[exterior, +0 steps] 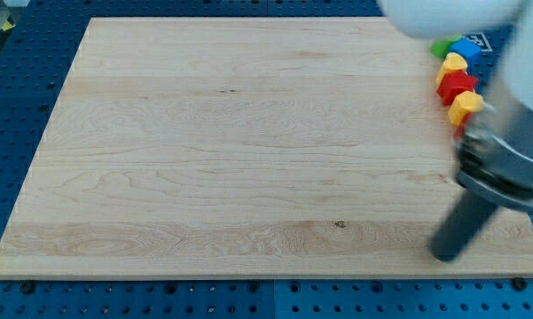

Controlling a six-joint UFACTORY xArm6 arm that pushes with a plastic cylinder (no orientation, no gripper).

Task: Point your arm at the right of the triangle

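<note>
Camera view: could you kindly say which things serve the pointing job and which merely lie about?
Job: my tip, below the blocks; which one is the triangle cannot be told.
Lying about: green block, blue block, upper yellow block, red block, lower yellow block, board.

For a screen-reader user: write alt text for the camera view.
My tip rests near the lower right corner of a wooden board, well below a cluster of small blocks at the upper right edge: green block, blue block, two yellow blocks and a red block.

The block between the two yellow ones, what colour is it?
Red, seen in the camera view, at the board's right edge.
</note>
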